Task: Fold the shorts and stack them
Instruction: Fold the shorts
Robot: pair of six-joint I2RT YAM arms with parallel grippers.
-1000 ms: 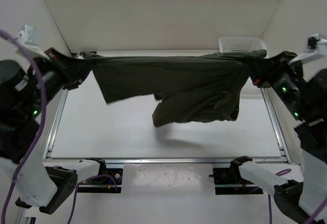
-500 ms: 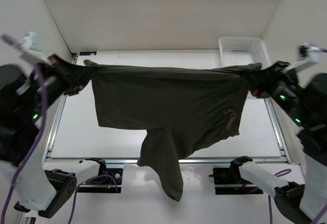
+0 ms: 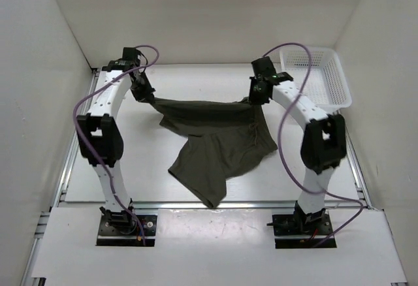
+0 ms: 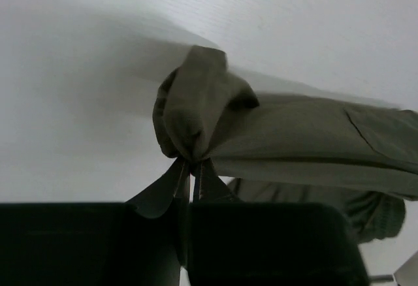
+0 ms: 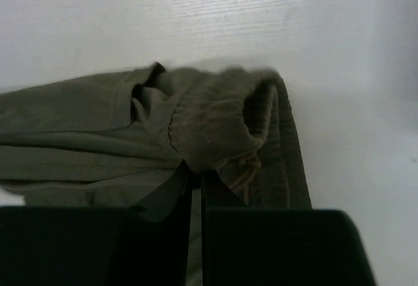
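The dark olive-green shorts stretch between both arms over the middle of the white table, their lower part draped down and lying crumpled toward the front. My left gripper is shut on the shorts' left corner, a bunched knot of fabric at its fingertips. My right gripper is shut on the right corner, the gathered waistband pinched just ahead of its tips.
A white mesh basket stands at the back right corner of the table, just right of the right arm. White walls close in the table on three sides. Purple cables loop off both arms.
Both arms have swung down from close to the camera to the back of the table, lowering the stretched shorts so the hanging part now rests on the surface.
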